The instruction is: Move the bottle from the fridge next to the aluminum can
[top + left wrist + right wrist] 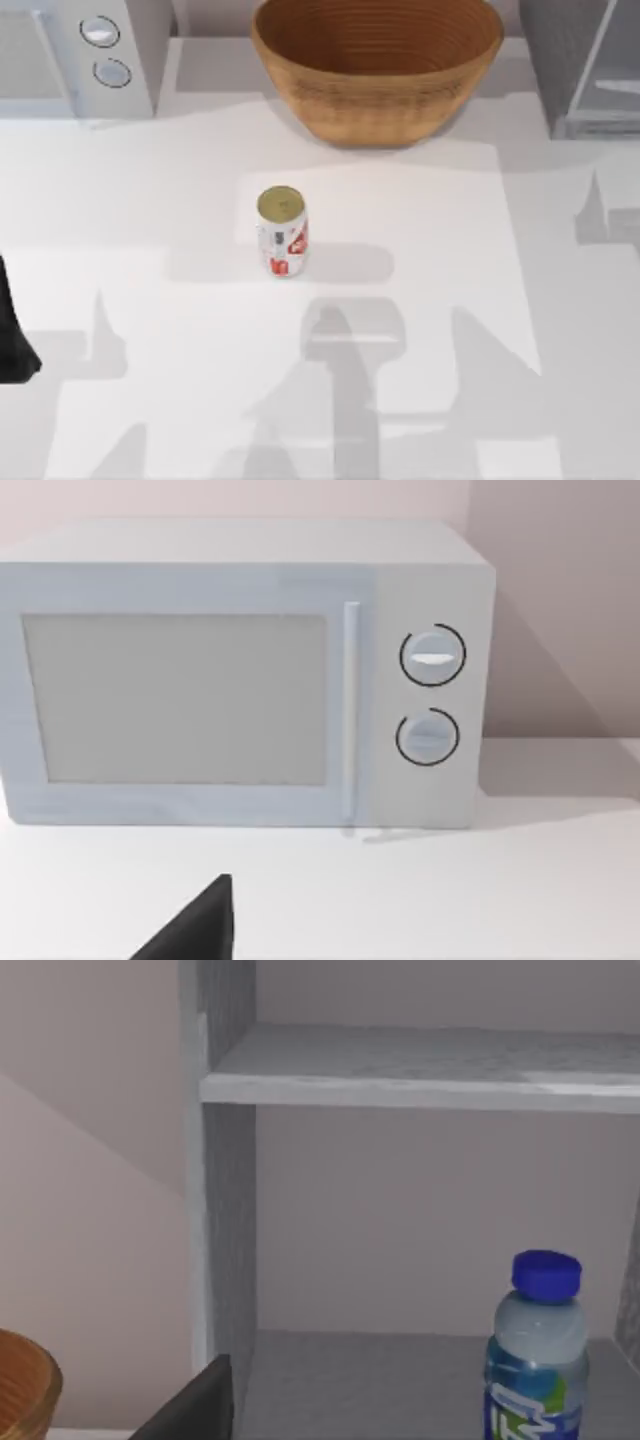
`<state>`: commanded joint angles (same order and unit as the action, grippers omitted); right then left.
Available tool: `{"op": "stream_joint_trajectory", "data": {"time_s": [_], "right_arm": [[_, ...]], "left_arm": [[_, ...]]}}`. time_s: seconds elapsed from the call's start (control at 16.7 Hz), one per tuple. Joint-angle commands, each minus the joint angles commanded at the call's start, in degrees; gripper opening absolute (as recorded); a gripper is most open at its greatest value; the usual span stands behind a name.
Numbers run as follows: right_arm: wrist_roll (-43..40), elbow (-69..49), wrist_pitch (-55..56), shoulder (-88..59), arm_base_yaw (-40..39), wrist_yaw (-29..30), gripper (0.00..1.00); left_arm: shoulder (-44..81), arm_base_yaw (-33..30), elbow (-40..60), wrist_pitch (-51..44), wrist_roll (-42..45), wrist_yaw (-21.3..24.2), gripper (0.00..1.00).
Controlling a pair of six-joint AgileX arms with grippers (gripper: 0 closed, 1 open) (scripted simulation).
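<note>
The aluminum can [282,232] is standing alone mid-table, open white table [450,250] all around it, the wicker basket [377,65] well behind. The bottle [535,1355] is sitting upright inside the fridge [215,1210], under its shelf, blue-green label unreadable. The left arm [15,335] is hanging at the left edge, facing the microwave [240,675]; can't tell either gripper's spread

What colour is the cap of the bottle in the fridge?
Blue; the bottle's cap shows best in the right wrist view.
</note>
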<state>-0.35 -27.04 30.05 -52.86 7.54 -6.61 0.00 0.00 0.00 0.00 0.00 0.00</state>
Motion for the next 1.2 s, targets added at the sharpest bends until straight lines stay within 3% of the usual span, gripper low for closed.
{"op": "stream_joint_trajectory", "data": {"time_s": [0.6,0.84,1.2], "right_arm": [[-0.34,-26.32,29.26,-60.97,7.34,-6.43,1.0],[-0.41,-31.76,35.3,-71.74,8.86,-7.76,1.0],[-0.42,-32.69,36.33,-73.51,9.12,-7.99,1.0]], "left_arm": [[0.0,0.0,0.0,0.0,0.0,0.0,1.0],[0.0,0.0,0.0,0.0,0.0,0.0,1.0],[0.0,0.0,0.0,0.0,0.0,0.0,1.0]]}}
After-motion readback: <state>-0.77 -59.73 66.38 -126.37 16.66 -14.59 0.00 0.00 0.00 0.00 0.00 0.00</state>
